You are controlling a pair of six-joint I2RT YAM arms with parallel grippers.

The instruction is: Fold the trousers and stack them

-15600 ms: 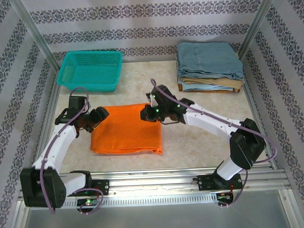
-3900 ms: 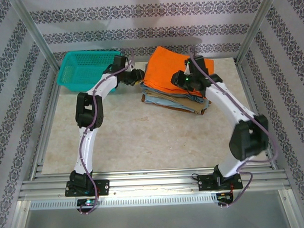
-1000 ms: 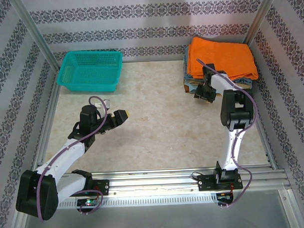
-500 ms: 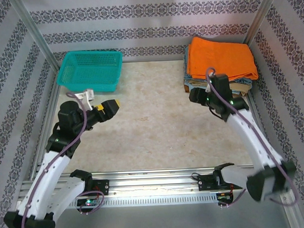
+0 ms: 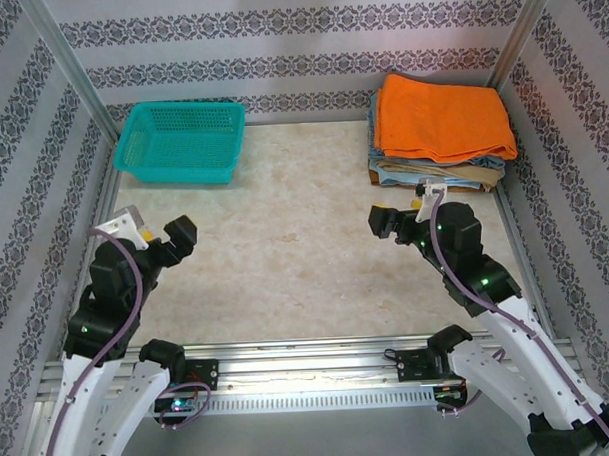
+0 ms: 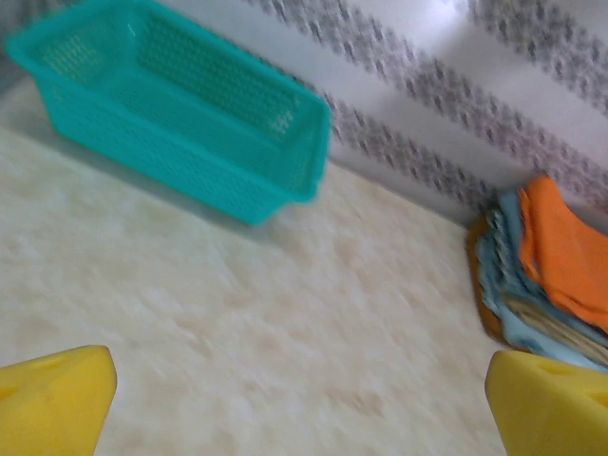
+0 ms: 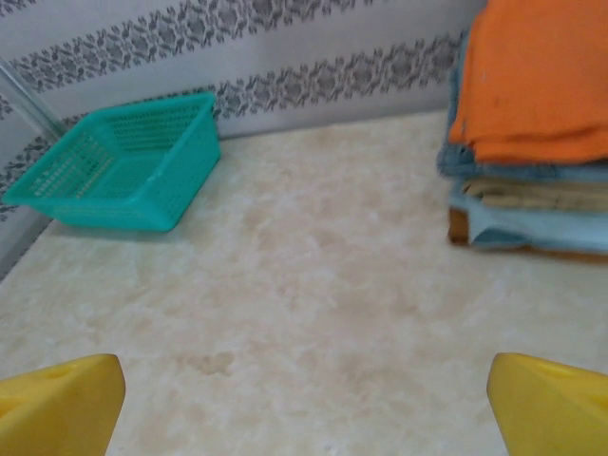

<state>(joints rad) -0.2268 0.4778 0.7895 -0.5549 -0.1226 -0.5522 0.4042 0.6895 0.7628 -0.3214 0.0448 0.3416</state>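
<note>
The orange trousers [image 5: 441, 115] lie folded on top of the stack of denim and tan pairs [image 5: 438, 169] at the back right; they also show at the right of the left wrist view [image 6: 568, 249] and top right of the right wrist view [image 7: 537, 76]. My left gripper [image 5: 170, 238] hangs open over the left of the table, its yellow pads [image 6: 52, 399] wide apart with nothing between them. My right gripper [image 5: 392, 221] is open too, in front of the stack and apart from it, yellow pads [image 7: 551, 404] spread over bare table.
A teal basket [image 5: 179, 142] stands at the back left, seen as well in the left wrist view [image 6: 180, 100] and the right wrist view [image 7: 119, 161]. Metal frame posts [image 5: 74, 81] and patterned walls ring the marble table [image 5: 285, 249].
Both arms have risen higher above the table. The right gripper has left the stack, where the orange trousers now rest; the left gripper has moved to the left.
</note>
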